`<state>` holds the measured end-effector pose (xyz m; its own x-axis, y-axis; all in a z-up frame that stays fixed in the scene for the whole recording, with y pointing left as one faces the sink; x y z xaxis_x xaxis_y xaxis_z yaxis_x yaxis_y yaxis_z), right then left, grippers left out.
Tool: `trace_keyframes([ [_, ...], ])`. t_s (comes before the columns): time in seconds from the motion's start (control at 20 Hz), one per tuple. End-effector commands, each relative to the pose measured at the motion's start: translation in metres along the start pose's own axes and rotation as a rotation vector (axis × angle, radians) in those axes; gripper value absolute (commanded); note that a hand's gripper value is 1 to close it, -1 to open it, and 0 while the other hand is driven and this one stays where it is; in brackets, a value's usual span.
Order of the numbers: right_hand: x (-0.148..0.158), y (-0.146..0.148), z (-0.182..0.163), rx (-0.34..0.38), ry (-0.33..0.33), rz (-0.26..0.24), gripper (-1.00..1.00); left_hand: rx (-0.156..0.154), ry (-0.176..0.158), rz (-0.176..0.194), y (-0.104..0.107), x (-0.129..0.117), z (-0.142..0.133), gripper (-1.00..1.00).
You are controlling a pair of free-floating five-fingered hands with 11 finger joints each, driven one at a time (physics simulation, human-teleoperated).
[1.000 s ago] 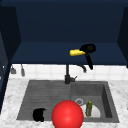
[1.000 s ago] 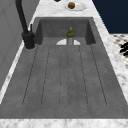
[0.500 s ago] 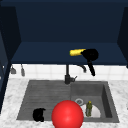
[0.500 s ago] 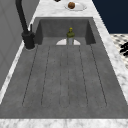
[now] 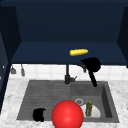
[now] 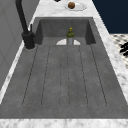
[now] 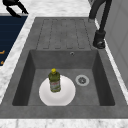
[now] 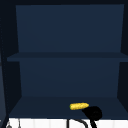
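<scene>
A yellow corn cob (image 5: pixel 78 52) (image 8: pixel 79 106) lies by itself on the bottom shelf of the dark blue wall cabinet (image 5: pixel 45 53). My right hand (image 5: pixel 91 65) (image 8: pixel 93 113) hangs just below and to the right of it, apart from it. The hand is open and its fingers point down over the sink. My left hand (image 5: pixel 38 115) (image 7: pixel 13 7) (image 6: pixel 124 48) floats idle and open at the front left edge of the sink, holding nothing.
A green bottle (image 5: pixel 89 108) (image 7: pixel 54 81) (image 6: pixel 70 35) stands upright on a white plate (image 7: pixel 68 93) in the basin beside the drain (image 7: pixel 82 80). A black faucet (image 5: pixel 67 75) rises behind the sink. A red ball (image 5: pixel 67 115) sits low in front. On the far counter, a plate (image 6: pixel 80 7) holds something brown.
My right hand held the corn at the shelf one second ago. It has let go and dropped down and slightly right, and the corn now rests on the shelf.
</scene>
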<state>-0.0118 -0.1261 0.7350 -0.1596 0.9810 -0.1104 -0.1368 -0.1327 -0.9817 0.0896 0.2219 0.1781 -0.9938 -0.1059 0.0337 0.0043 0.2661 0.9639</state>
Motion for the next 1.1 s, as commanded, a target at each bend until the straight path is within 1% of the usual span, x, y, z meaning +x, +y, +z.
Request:
trace_keyframes([
  [0.0, 0.004, 0.009, 0.025, 0.002, 0.016, -0.002, -1.00, 0.000, 0.000, 0.000, 0.000, 0.000, 0.000, 0.00],
  [0.15, 0.006, 0.018, 0.023, 0.006, 0.000, 0.000, -1.00, 0.000, 0.000, 0.000, 0.000, 0.000, 0.000, 0.00],
  [0.2, 0.007, 0.024, 0.025, 0.004, 0.002, 0.003, -1.00, 0.000, 0.000, 0.000, 0.000, 0.000, 0.000, 0.00],
  [0.25, 0.001, 0.031, 0.024, 0.008, 0.017, -0.005, -1.00, 0.000, 0.000, 0.000, 0.000, 0.000, 0.000, 0.00],
  [0.3, 0.005, 0.040, 0.025, 0.006, 0.011, -0.008, -1.00, 0.000, 0.000, 0.000, 0.000, 0.000, 0.000, 0.00],
  [0.35, -0.004, 0.048, 0.021, 0.007, 0.007, -0.037, -1.00, 0.000, 0.000, 0.000, 0.000, 0.000, 0.000, 0.00],
  [0.4, -0.009, 0.055, 0.022, -0.011, -0.005, -0.055, -1.00, 0.000, 0.000, 0.000, 0.000, 0.000, 0.000, 0.00],
  [0.45, -0.010, 0.062, 0.021, -0.014, -0.013, -0.059, -1.00, 0.000, 0.000, 0.000, 0.000, 0.000, 0.000, 0.00],
  [0.75, -0.023, 0.101, 0.023, -0.011, -0.018, -0.054, -1.00, 0.000, 0.000, 0.000, 0.000, 0.000, 0.000, 0.00],
  [0.85, -0.025, 0.114, 0.023, -0.012, -0.012, -0.044, -1.00, 0.000, 0.000, 0.000, 0.000, 0.000, 0.000, 0.00],
  [0.95, -0.023, 0.131, 0.027, -0.016, -0.013, -0.032, -1.00, 0.000, 0.000, 0.000, 0.000, 0.000, 0.000, 0.00],
  [1.0, -0.020, 0.141, 0.027, -0.020, -0.010, -0.018, -1.00, 0.000, 0.000, 0.000, 0.000, 0.000, 0.000, 0.00],
  [1.05, -0.021, 0.149, 0.029, -0.021, -0.007, -0.024, -1.00, 0.000, 0.000, 0.000, 0.000, 0.000, 0.000, 0.00],
])
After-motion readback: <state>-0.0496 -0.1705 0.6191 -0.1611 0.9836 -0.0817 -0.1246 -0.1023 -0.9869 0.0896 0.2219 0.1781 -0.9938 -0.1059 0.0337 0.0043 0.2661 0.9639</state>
